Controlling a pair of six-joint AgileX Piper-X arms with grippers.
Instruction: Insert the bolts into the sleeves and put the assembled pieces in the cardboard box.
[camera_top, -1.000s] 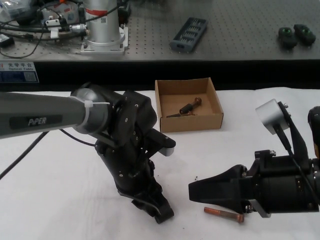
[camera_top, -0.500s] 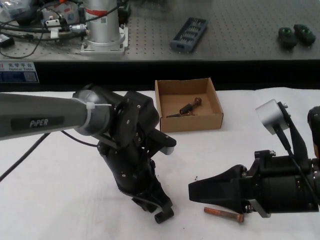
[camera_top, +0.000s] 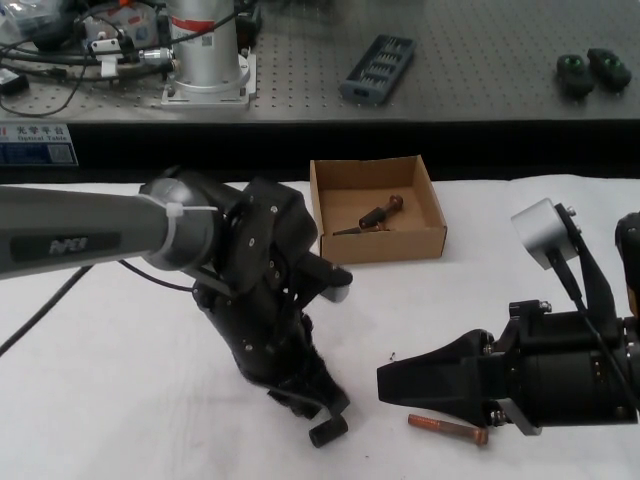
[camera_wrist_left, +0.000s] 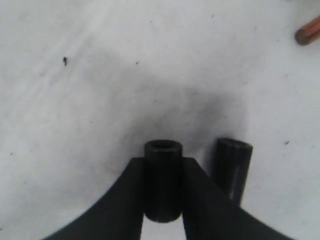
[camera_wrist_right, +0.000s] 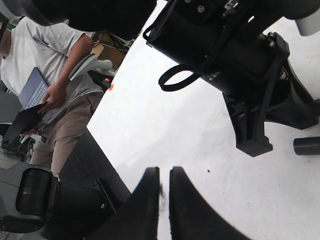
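A short black cylindrical sleeve (camera_wrist_left: 163, 192) stands clamped between the two fingers of the left gripper (camera_top: 312, 402), its open end facing away from the wrist. A second black sleeve (camera_wrist_left: 232, 167) lies just beside it on the white cloth (camera_top: 120, 400), outside the fingers. The left arm comes in from the left edge and bends steeply at the wrist, so the gripper points down at the cloth.

A copper-coloured bolt (camera_top: 447, 428) lies on the cloth near the sleeves, directly beneath the right gripper (camera_top: 392, 385). That gripper is held high and level, pointing towards the left arm, with its fingers drawn almost together and nothing between them.

Farther back, the open brown cardboard box (camera_top: 380, 245) holds one dark sleeve with a bolt in it (camera_top: 368, 218).

The grey link of the left arm (camera_top: 70, 240) carries light lettering. A blue and white label plate (camera_top: 38, 143) sits on the front edge of the perforated metal bench (camera_top: 480, 60); its print is too small to read.
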